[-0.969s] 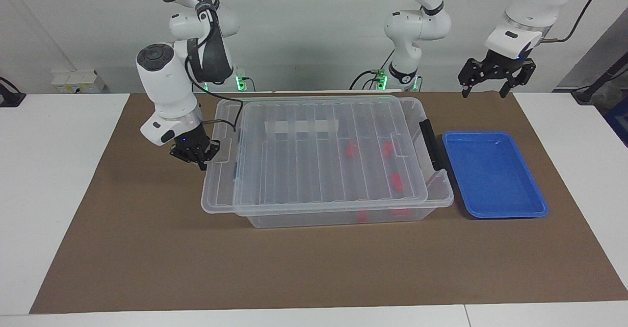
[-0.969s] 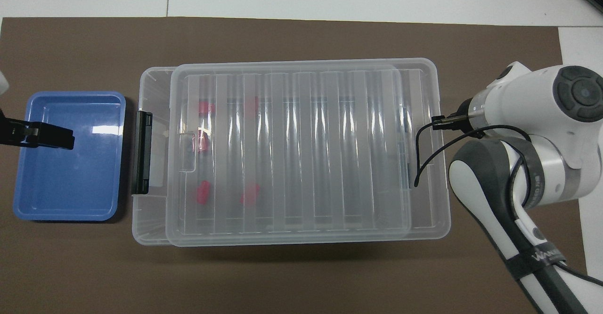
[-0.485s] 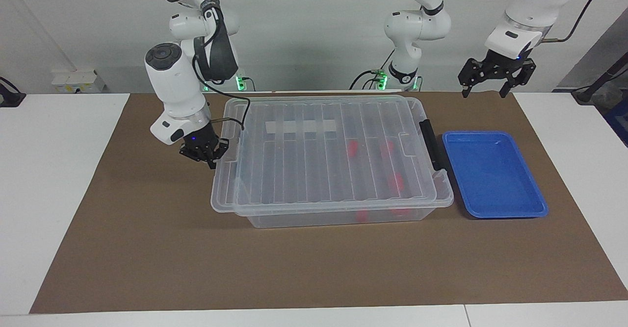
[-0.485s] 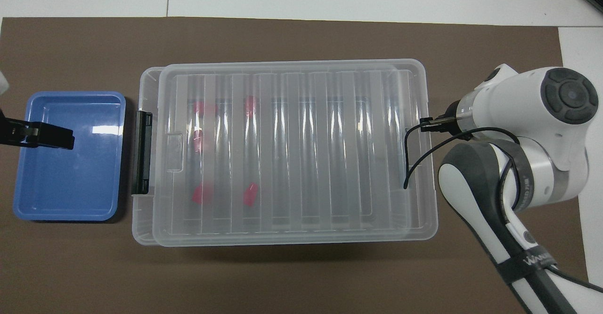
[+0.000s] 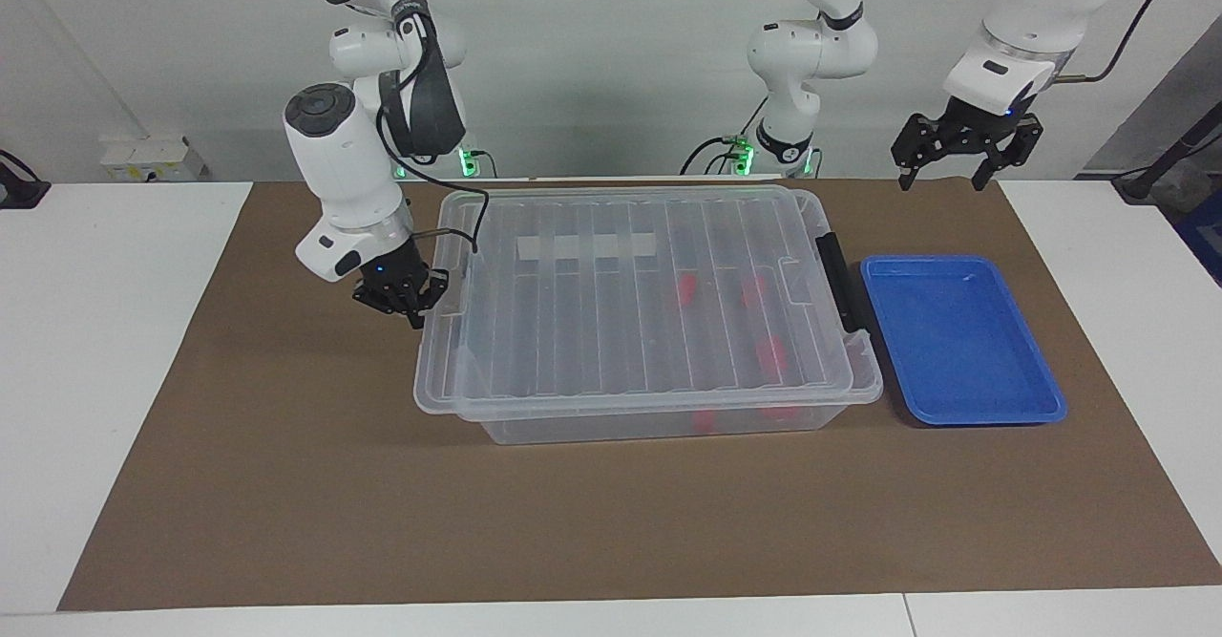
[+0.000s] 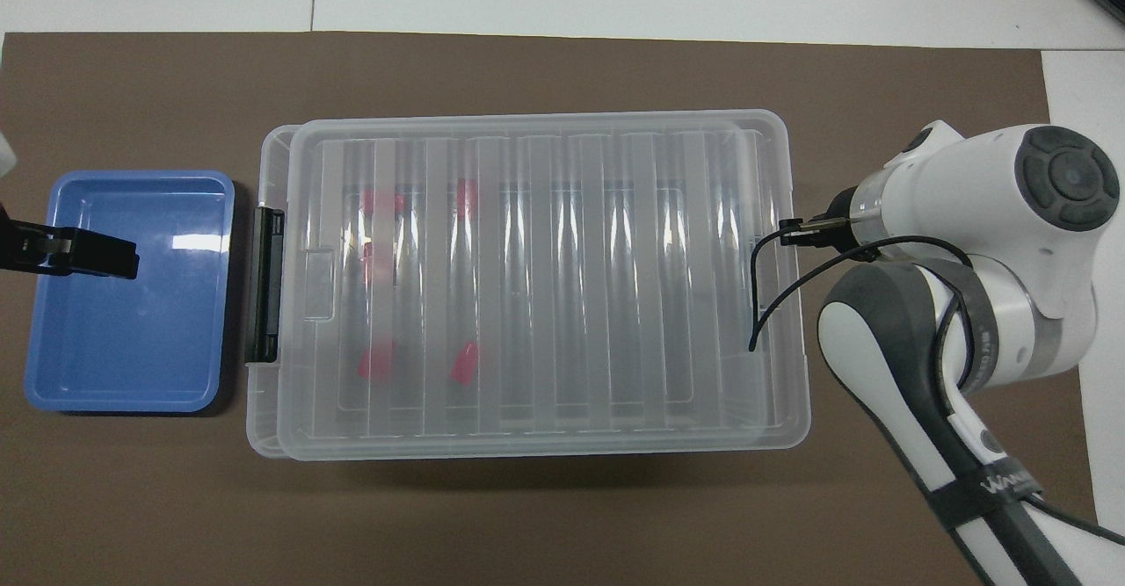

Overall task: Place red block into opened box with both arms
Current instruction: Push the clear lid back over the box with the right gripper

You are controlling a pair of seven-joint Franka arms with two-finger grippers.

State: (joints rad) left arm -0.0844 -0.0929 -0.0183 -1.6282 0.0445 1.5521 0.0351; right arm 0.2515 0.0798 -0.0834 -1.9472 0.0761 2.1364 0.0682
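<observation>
Two grippers: right gripper closed at lid edge, left gripper raised.

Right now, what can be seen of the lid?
The lid is clear ribbed plastic, rectangular. It lies flat on the box, covering nearly all of it and overhanging at the right arm's end; a thin strip of box rim shows at the end with the black handle. Red blocks show through it. The right gripper, shut, is at its overhanging edge; contact cannot be told.
</observation>
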